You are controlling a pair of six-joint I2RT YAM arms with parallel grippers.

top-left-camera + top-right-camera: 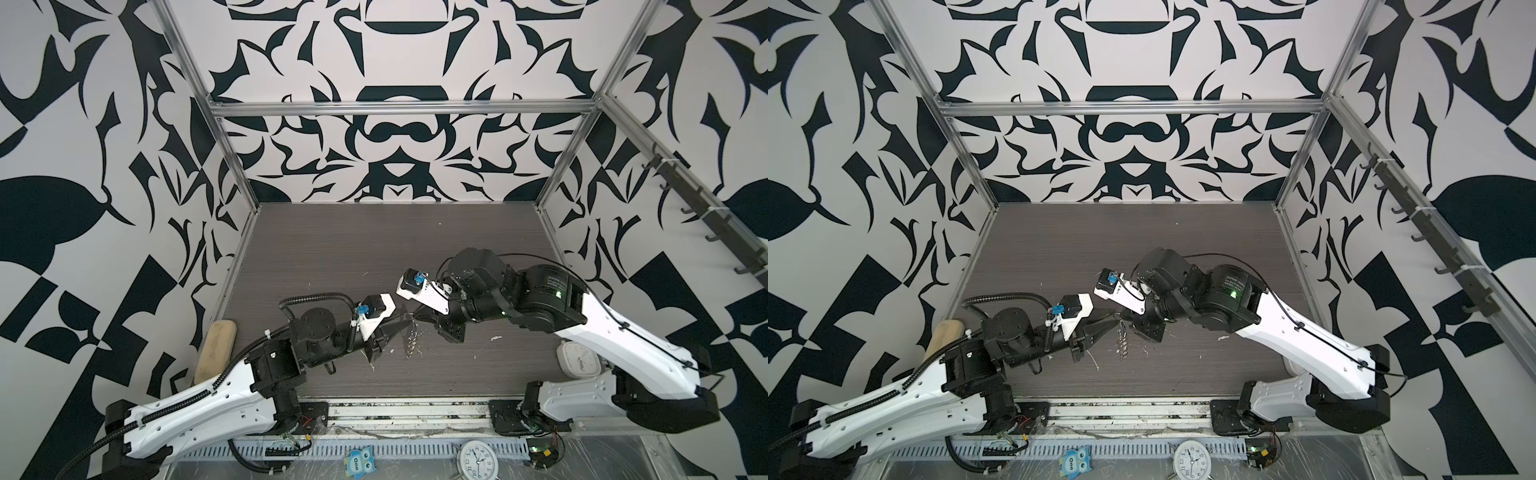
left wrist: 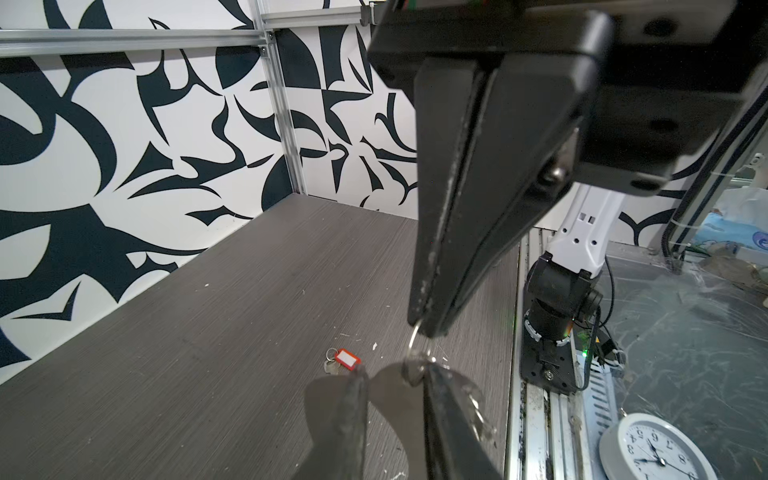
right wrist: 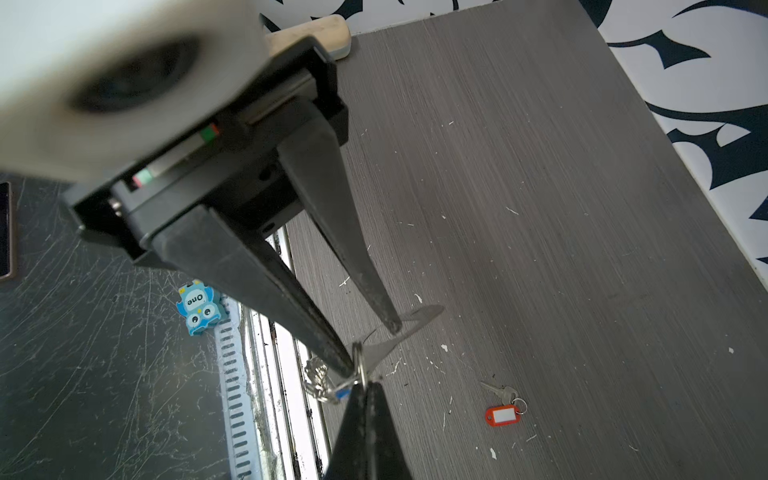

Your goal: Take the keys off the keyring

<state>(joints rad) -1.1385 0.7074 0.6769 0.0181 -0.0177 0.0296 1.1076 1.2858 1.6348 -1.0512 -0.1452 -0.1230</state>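
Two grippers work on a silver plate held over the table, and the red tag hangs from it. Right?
Not quite: the red tag does not hang from the silver plate; it lies loose on the table, as the right wrist view shows. The rest stands: the left gripper is part open at the plate and the right gripper pinches a small ring on it.

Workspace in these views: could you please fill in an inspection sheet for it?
Surface: grey wood-grain table, scattered white flecks.
Job's things: keyring held in the air; red key tag with a key lies loose on the table; blue tag glimpsed beside the keyring, attachment unclear.
Clutter: tan block, square clock, round clock, owl figure.
Grippers: left gripper part open at the keyring; right gripper shut on a small ring.
Cables: black conduit along left arm, thin cable over right arm.
Surroundings: patterned walls, aluminium frame, hook rail.
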